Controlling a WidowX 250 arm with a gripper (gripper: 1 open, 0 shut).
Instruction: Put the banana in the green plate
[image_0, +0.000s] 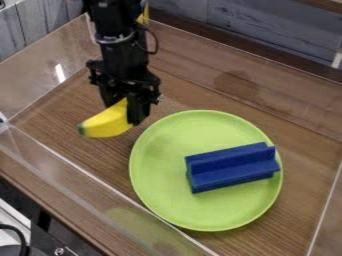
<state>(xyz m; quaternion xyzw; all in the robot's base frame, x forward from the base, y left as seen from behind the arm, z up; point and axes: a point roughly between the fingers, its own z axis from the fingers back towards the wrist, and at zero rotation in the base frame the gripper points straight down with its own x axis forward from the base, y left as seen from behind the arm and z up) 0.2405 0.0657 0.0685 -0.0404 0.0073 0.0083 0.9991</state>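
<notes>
The banana (104, 123) is small, curved and yellow, and it hangs tilted just left of the green plate (174, 175), off the wooden table. My gripper (130, 113) points straight down and is shut on the banana's upper right end. The black fingers (138, 108) cover that end, so its tip is hidden. The green plate is large, round and lime-green, lying flat to the lower right of the gripper.
A blue ridged block (233, 166) lies on the plate's right half. Clear plastic walls (40, 150) fence the wooden table (254, 85) on the left and front. A yellow object (142, 15) stands behind the arm.
</notes>
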